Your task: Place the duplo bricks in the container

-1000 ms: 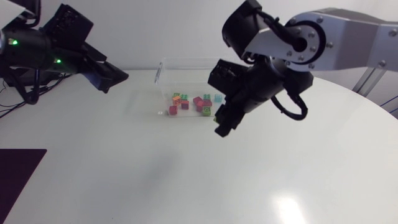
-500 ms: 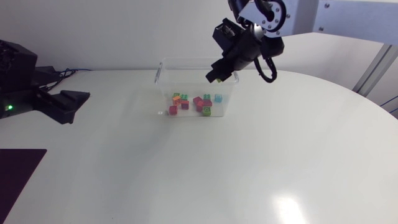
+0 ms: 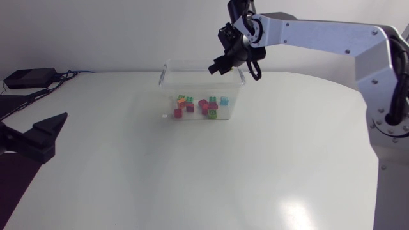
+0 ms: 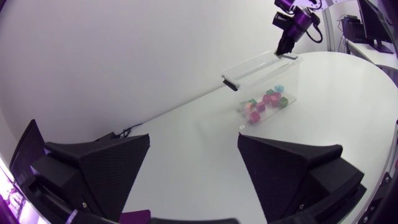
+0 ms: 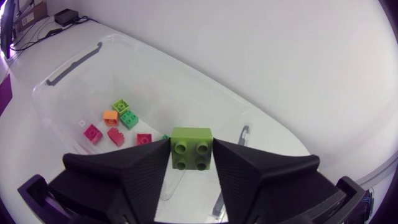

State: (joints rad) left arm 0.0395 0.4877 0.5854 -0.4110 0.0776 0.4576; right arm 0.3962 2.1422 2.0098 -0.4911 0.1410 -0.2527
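A clear plastic container stands at the table's far middle with several coloured duplo bricks on its floor. My right gripper hangs over the container's far right rim. In the right wrist view its fingers press a green duplo brick from both sides, above the container and the loose bricks below. My left gripper hangs raised at the table's left edge, open and holding nothing. Ahead of its spread fingers, the left wrist view shows the container far off.
A black box with cables lies at the table's far left corner. White tabletop stretches between the container and the near edge.
My right arm has swung from in front of the container up over its far right rim, carrying the green brick. My left arm has drawn back to the table's left edge.
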